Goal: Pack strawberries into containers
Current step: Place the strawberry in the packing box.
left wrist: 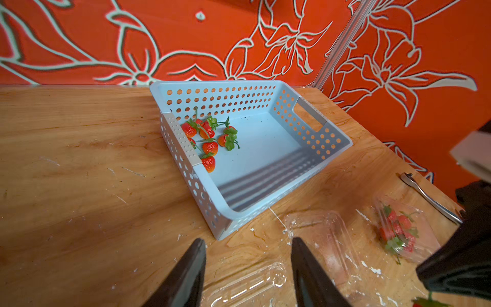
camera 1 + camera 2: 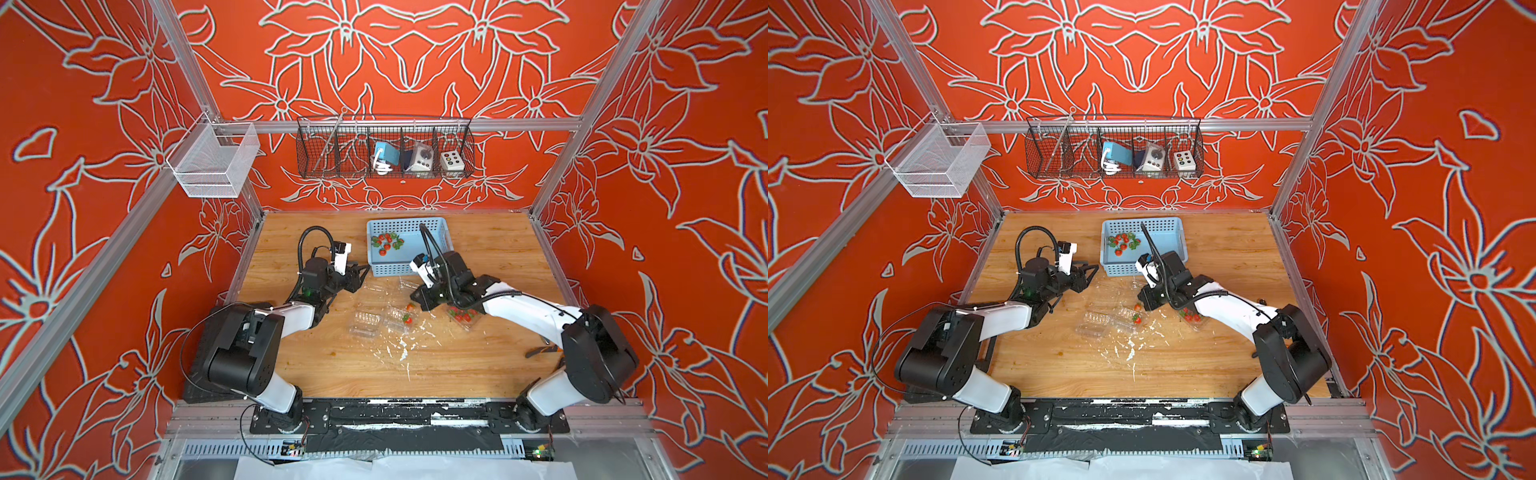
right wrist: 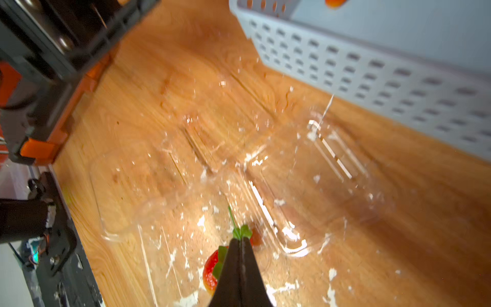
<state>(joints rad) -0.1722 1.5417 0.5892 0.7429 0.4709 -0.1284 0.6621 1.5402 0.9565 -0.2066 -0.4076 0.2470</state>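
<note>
1. Right gripper (image 3: 240,240): black fingers pressed together, nipping the leafy cap of a small red strawberry with green cap and thin stem (image 3: 242,232). A sliver of its red body shows just past the tips, and the stem points away from the fingers.
2. Second small red strawberry (image 3: 211,268): lies just beside the same fingers, in the clear ribbed tray half below them.
3. Open clear plastic clamshell container (image 2: 361,326): mid-table, its two halves flat side by side. The nipped berry hangs over the half nearer the right gripper; whether it touches the plastic cannot be told. The other half is bare.
4. Second open clear clamshell container (image 1: 318,234): empty, lying between the first one and the basket.
5. Third clear clamshell container (image 2: 468,326): holds several red strawberries (image 2: 461,316). It sits partly beneath the right forearm, on the far side of that gripper from the first container.
6. Left gripper (image 1: 247,239): fingers spread, nothing between them. It hovers just beside the basket's near left corner, with clear plastic under and ahead of it.
7. Light blue perforated plastic basket (image 2: 409,226): at the far middle of the table. A cluster of red strawberries with green caps (image 2: 386,243) lies in its left part, apart from both grippers.
8. Wooden tabletop (image 2: 332,365): flecked with white marks near the containers.
</note>
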